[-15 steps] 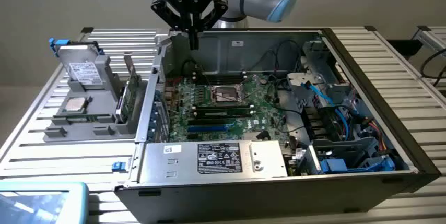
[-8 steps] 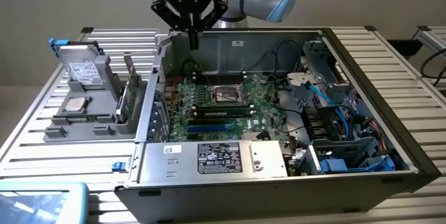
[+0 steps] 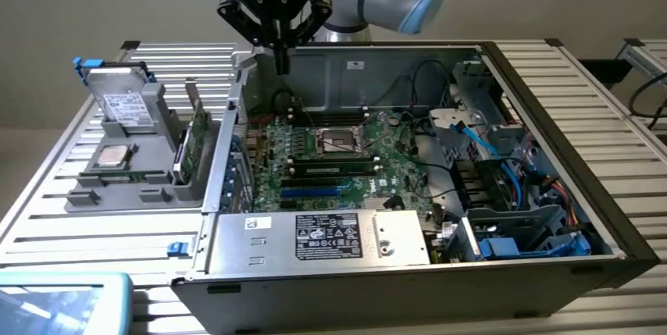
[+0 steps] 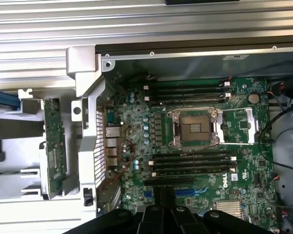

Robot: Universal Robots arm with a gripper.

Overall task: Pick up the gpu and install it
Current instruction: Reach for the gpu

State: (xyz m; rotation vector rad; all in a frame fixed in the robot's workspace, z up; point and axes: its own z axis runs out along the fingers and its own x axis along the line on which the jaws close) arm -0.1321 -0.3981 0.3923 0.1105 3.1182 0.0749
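Our gripper [image 3: 279, 52] hangs empty, fingers together, at the case's [image 3: 365, 69] ten o'clock. The gpu [image 3: 200, 140] stands on edge in the grey holder [image 3: 125, 188] at the case's nine o'clock. We judge it light, stiff and fragile, best pinched along its upper edge.

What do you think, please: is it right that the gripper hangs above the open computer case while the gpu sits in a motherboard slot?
Not quite. The gripper does hang above the open computer case, but the gpu is in no motherboard slot: it stands on edge in the grey holder beside the case, as the exterior view shows.
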